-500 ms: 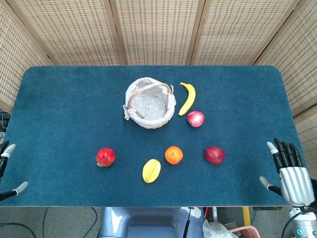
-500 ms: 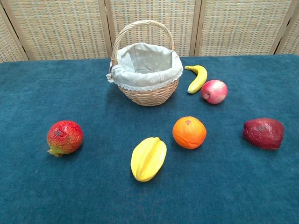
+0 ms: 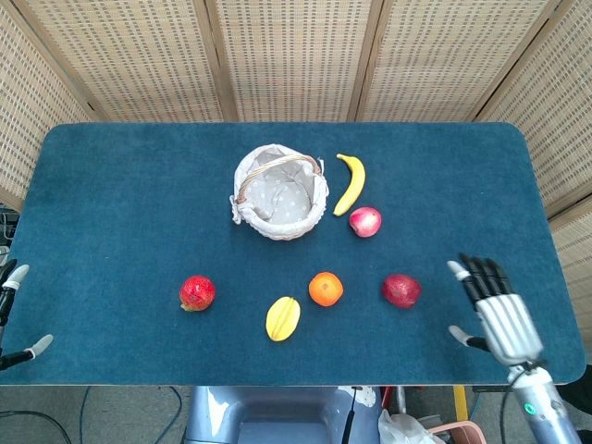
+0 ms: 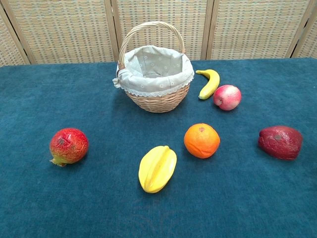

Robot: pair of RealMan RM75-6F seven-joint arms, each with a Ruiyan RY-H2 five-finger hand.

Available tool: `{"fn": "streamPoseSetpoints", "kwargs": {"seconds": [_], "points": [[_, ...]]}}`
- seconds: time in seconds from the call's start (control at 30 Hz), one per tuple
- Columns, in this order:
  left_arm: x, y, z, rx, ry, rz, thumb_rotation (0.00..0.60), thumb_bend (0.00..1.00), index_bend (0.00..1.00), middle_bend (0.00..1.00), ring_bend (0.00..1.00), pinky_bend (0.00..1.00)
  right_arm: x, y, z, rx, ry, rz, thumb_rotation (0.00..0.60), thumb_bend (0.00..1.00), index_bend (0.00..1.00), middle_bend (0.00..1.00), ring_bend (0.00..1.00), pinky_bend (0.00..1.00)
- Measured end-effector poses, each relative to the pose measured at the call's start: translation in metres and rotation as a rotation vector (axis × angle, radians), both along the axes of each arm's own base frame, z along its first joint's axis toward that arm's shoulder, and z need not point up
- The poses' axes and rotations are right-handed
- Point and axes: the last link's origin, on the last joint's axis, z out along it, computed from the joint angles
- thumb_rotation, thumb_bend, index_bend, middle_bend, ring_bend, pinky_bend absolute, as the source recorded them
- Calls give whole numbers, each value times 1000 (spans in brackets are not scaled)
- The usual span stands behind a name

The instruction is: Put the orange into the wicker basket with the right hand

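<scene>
Right robot hand (image 3: 498, 310) hovers over the near right part of the table (image 3: 111, 185), palm down, fingers spread apart and holding nothing; it shows only in the head view. It sits just right of a dark red fruit (image 3: 400, 289) and well apart from the orange (image 3: 325, 289). Only the fingertips of the left robot hand (image 3: 13, 314) show at the left edge of the head view, off the table; they look spread, with nothing between them.

Round and bright, the orange (image 4: 201, 140) has a finely dimpled skin and a small pale stem mark on top. It rests on the blue table near the front middle, between a yellow star fruit (image 3: 283, 317) on its left and the dark red fruit on its right, touching neither.

Behind it, toward the far side, stands the wicker basket (image 4: 155, 74), upright, with an arched handle and a pale dotted cloth lining edged in lace. The orange lies outside it, well in front. A banana (image 3: 351, 182) lies just right of the basket, with a red apple (image 3: 364, 221) close by its near end. A pomegranate (image 3: 197, 292) sits alone toward the left.
</scene>
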Motion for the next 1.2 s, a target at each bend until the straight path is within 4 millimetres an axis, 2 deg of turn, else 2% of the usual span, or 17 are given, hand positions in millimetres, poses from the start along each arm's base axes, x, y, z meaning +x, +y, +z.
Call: {"fn": "streamPoseSetpoints", "kwargs": {"seconds": [0.13, 0.23, 0.37, 0.47, 0.7, 0.87, 0.97, 1.03, 1.1, 1.2], "points": [[-1, 6, -4, -8, 8, 19, 600, 0, 0, 0, 0, 0, 29, -37, -27, 118, 17, 125, 600, 0, 0, 0, 0, 0], [-3, 10, -6, -13, 13, 35, 600, 0, 0, 0, 0, 0, 44, -57, -50, 193, 33, 177, 600, 4, 0, 0, 0, 0], [-5, 15, -7, -9, 15, 56, 600, 0, 0, 0, 0, 0, 59, -73, -83, 328, 55, 182, 600, 9, 0, 0, 0, 0], [-6, 18, -7, -8, 17, 69, 600, 0, 0, 0, 0, 0, 78, -83, -109, 416, 53, 188, 600, 9, 0, 0, 0, 0], [-7, 22, -6, -4, 10, 82, 600, 0, 0, 0, 0, 0, 104, -94, -148, 445, 118, 232, 600, 23, 1, 3, 0, 12], [-8, 22, -4, -1, 3, 83, 600, 0, 0, 0, 0, 0, 108, -107, -170, 431, 180, 215, 600, 85, 82, 115, 9, 222], [-8, 22, -3, -2, 0, 84, 600, 0, 0, 0, 0, 0, 106, -111, -178, 416, 223, 214, 600, 177, 231, 262, 129, 368], [-8, 22, -3, -2, -1, 84, 600, 0, 0, 0, 0, 0, 107, -112, -182, 407, 229, 214, 600, 275, 431, 387, 259, 525], [-9, 22, -3, -2, -3, 85, 600, 0, 0, 0, 0, 0, 108, -112, -182, 398, 222, 217, 600, 329, 546, 455, 327, 619], [-9, 23, -2, -5, -4, 90, 600, 0, 0, 0, 0, 0, 115, -112, -177, 370, 179, 234, 600, 388, 568, 495, 362, 655]]}}
